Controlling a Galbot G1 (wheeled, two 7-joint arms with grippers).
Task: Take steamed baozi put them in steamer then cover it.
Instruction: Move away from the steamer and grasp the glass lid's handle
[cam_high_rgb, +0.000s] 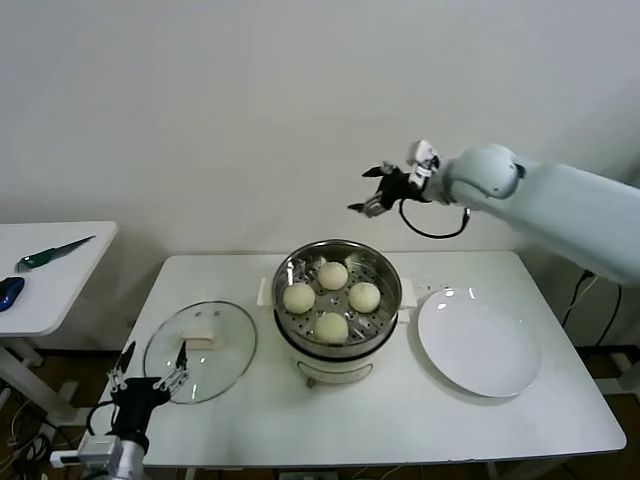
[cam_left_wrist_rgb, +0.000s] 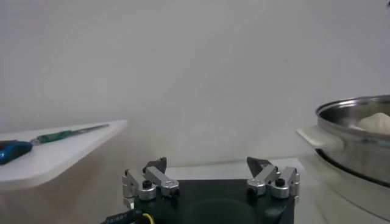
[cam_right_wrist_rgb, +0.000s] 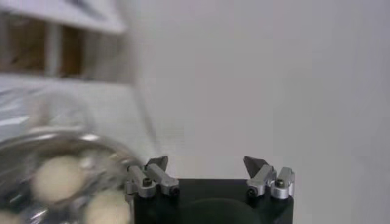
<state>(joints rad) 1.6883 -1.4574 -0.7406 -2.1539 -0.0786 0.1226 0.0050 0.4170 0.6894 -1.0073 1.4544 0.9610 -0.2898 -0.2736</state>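
With all four steamed baozi in the steamer mid-table, the glass lid lies near the front-left corner, just beside the empty, spread-fingered left gripper, while the right gripper, also spread and empty, hangs above the back edge.

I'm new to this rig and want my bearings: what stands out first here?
The steel steamer at the table's centre, uncovered, with four baozi inside. Its glass lid lies flat to the robot's left, an empty white plate to its right. The right hand hangs open above the steamer; the left hand waits open by the lid.

Nothing covers the steamer; glass lid and plate flank it.
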